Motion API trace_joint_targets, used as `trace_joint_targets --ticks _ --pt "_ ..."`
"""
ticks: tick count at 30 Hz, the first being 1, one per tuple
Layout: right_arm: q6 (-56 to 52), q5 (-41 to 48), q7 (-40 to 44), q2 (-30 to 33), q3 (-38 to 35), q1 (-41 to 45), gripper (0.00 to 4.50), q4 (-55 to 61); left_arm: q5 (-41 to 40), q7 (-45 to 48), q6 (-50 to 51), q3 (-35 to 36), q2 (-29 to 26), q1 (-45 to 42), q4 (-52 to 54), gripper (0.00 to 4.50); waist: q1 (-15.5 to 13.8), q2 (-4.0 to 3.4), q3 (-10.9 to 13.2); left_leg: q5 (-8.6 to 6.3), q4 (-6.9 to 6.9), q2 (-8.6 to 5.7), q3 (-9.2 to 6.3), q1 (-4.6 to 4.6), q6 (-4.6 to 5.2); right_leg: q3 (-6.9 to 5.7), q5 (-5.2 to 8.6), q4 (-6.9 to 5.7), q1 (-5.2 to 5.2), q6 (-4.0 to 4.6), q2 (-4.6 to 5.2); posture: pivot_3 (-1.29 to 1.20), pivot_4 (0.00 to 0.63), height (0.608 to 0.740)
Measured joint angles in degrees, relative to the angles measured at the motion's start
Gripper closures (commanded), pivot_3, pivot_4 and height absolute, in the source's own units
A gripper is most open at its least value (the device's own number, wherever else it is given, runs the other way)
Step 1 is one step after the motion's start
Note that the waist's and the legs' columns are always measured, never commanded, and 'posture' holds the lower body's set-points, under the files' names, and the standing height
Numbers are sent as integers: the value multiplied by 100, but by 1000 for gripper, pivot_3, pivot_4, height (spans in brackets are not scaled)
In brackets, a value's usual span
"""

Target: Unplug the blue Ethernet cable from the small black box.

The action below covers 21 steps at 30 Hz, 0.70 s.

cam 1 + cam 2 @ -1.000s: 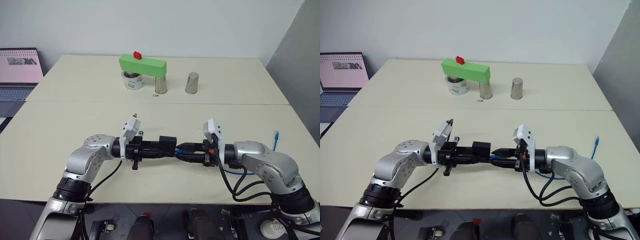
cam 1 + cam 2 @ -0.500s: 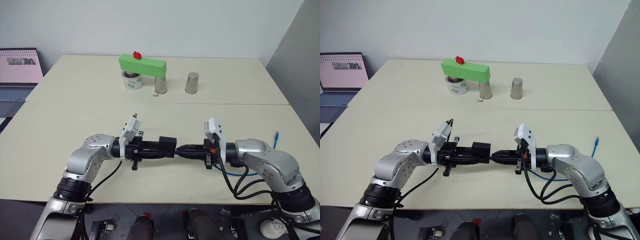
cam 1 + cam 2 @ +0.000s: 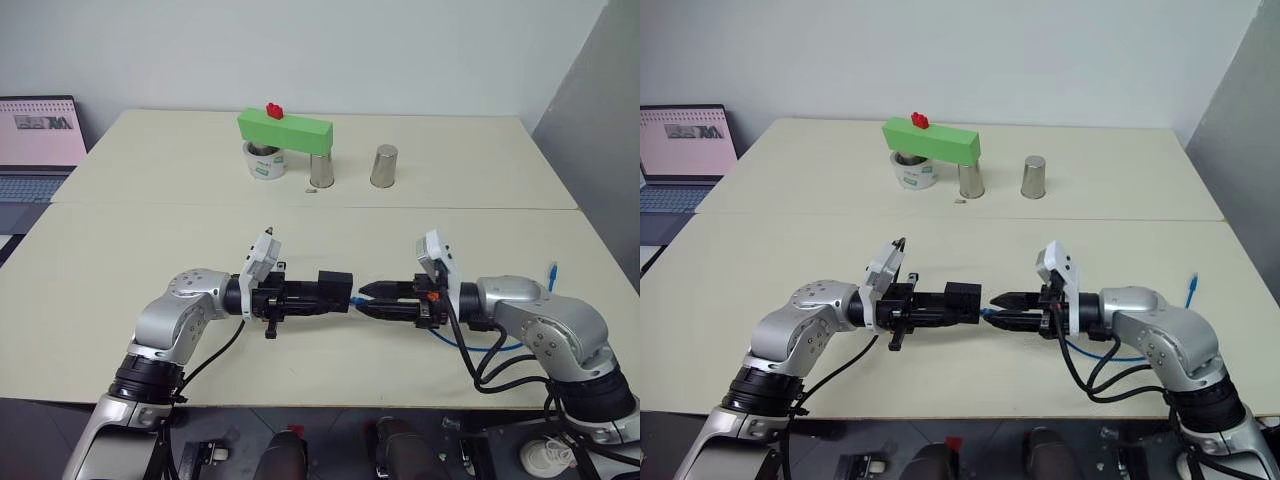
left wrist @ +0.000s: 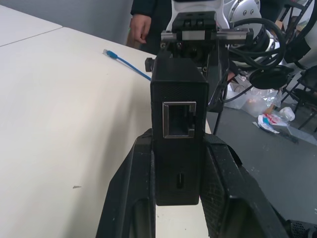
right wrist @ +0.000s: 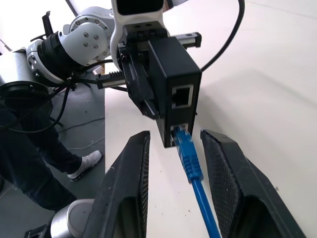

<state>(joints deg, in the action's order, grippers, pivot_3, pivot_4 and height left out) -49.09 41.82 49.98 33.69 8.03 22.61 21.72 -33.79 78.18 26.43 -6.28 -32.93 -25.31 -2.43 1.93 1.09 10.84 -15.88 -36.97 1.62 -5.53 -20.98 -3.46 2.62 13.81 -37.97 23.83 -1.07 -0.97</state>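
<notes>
Blue Ethernet cable (image 5: 190, 157) between right gripper (image 5: 176, 163) fingers.

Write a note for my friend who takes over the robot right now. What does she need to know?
Left gripper: shut on the box, held above the table with its ports facing the right gripper.
Right gripper: jaws open, one on each side of the cable at its plug, not touching it.
Cable: the plug looks seated in the box's lower port; its far end lies on the table.
Done: box gripped, right gripper lined up.
Left: close on the plug and pull it out.
</notes>
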Motion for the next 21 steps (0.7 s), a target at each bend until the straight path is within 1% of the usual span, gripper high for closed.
trace_joint_targets --ticks 4,15,21 --pt "1 -17 -22 -18 -1 -117 2881 2 -1 8 50 0 -1 0 0 3702 0 0 0 0 0 0 0 0 0 0 0 -1 0 0 0 0 150 740" --pt "63 -118 -54 -242 26 -70 2881 -30 -1 4 93 0 -1 0 1 3702 3 0 0 0 0 0 -1 0 0 -1 0 0 1 0 0 0 150 740" --pt "145 -304 -52 -273 187 -47 2881 -123 -1 -1 102 0 -1 0 11 3702 5 0 0 0 0 0 0 0 0 0 0 1 1 0 0 0 150 740"
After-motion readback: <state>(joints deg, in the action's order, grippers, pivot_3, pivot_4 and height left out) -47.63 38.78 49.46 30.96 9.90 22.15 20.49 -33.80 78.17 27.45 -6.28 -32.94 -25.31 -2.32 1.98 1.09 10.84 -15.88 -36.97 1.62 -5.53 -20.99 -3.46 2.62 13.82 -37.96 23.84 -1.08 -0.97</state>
